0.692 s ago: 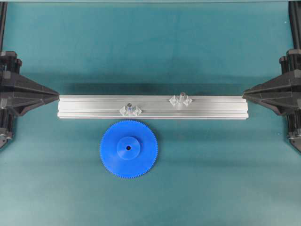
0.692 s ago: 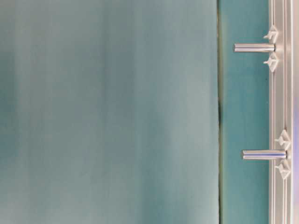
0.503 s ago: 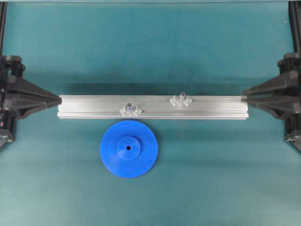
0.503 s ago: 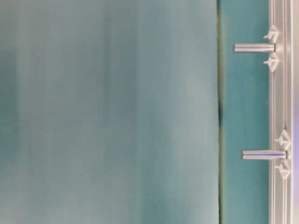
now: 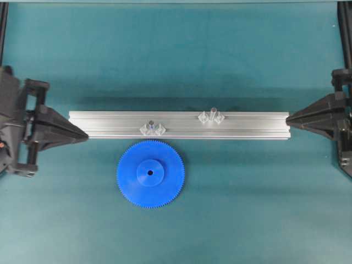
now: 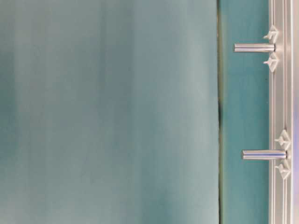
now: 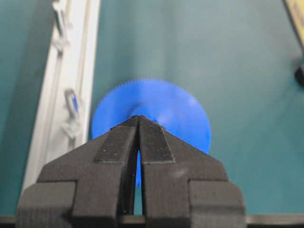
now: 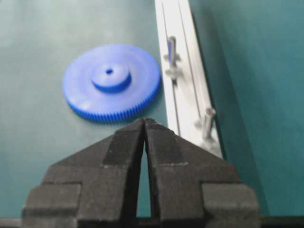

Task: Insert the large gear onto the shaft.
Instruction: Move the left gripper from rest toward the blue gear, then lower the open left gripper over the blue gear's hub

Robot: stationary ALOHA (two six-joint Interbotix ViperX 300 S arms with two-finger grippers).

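Right gripper (image 8: 144,122) fingers (image 8: 124,142) pressed together, empty; large gear (image 8: 112,81) flat beside rail (image 8: 183,61); two pins upright.

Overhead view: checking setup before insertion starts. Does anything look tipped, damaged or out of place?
Nothing stands out. The large gear lies flat beside the rail; both pins, including the shaft, stand upright.

Gear (image 5: 150,174): matt blue plastic. Rail (image 5: 179,125): brushed metal. Shaft (image 6: 254,47): polished metal. Counter (image 5: 247,209): matt teal covering.
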